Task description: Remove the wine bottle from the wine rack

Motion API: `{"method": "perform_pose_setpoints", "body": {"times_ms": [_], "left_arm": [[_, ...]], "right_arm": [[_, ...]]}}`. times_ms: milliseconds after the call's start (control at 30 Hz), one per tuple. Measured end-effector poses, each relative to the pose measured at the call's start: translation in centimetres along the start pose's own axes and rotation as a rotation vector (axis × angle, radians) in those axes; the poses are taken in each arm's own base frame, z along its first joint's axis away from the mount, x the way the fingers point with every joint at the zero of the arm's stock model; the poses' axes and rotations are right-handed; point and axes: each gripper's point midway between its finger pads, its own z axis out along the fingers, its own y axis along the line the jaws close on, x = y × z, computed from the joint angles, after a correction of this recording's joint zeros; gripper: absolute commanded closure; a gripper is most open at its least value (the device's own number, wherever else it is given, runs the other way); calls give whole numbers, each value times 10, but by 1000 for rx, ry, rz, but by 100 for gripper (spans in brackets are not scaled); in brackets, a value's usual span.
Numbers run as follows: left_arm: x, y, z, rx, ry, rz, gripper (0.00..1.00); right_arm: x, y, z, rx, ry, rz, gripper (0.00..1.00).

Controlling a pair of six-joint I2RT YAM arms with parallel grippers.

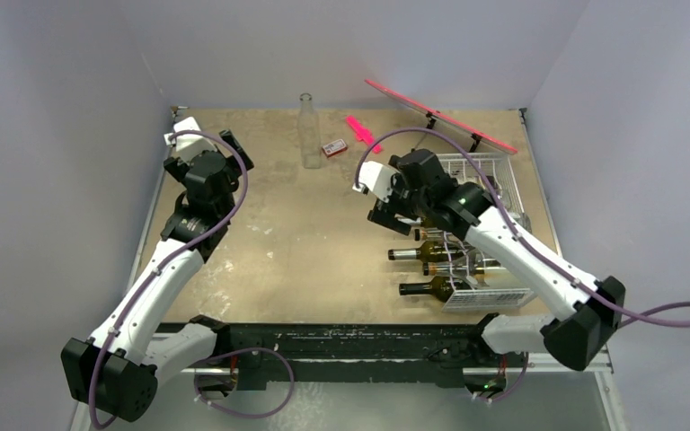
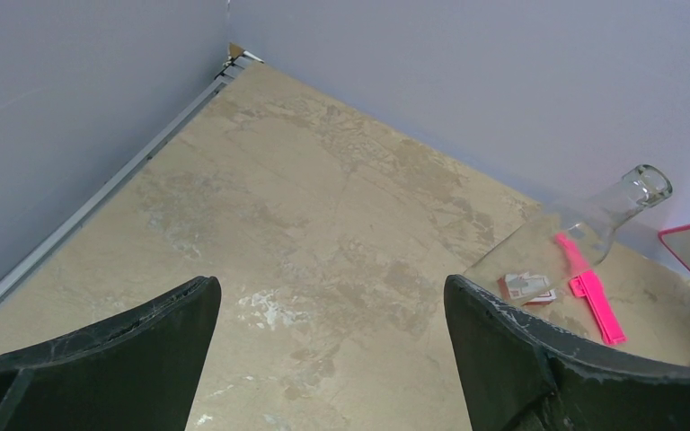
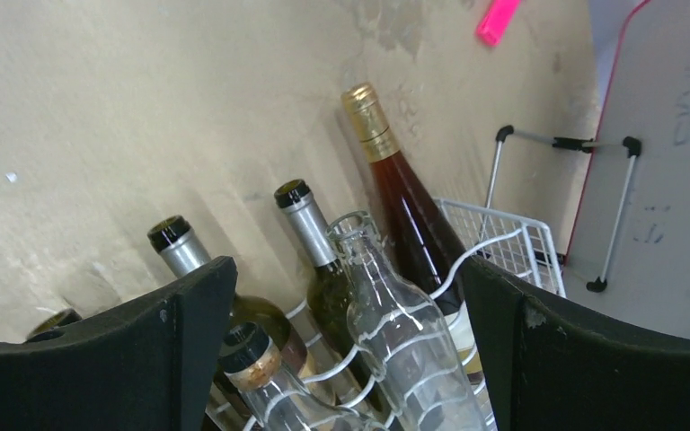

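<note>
Wine bottles (image 1: pixel 431 287) lie side by side in the wine rack (image 1: pixel 499 184) at the counter's (image 1: pixel 305 242) right. Right hand (image 3: pixel 346 269) hovers over their necks, fingers apart. Left hand (image 2: pixel 332 296) is spread too, holding nothing.

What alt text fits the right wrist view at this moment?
The right gripper hangs open over wine bottles lying in the white wire rack: a clear bottle centred between its fingers, an amber gold-capped bottle beyond. A pink board on a stand is at right.
</note>
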Motion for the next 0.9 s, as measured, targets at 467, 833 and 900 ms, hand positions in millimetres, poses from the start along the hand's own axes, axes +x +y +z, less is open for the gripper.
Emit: {"method": "perform_pose_setpoints", "body": {"times_ms": [467,833,900], "left_arm": [[10,-2,5,0,27,20,6],[18,-5,8,8,47,30,7],[20,-6,9,12,53,33,7]], "right_arm": [[64,1,55,-103,271,-65,27],[85,-21,54,-40,357,-107,31],[85,-23,55,-32,357,-118,32]]}}
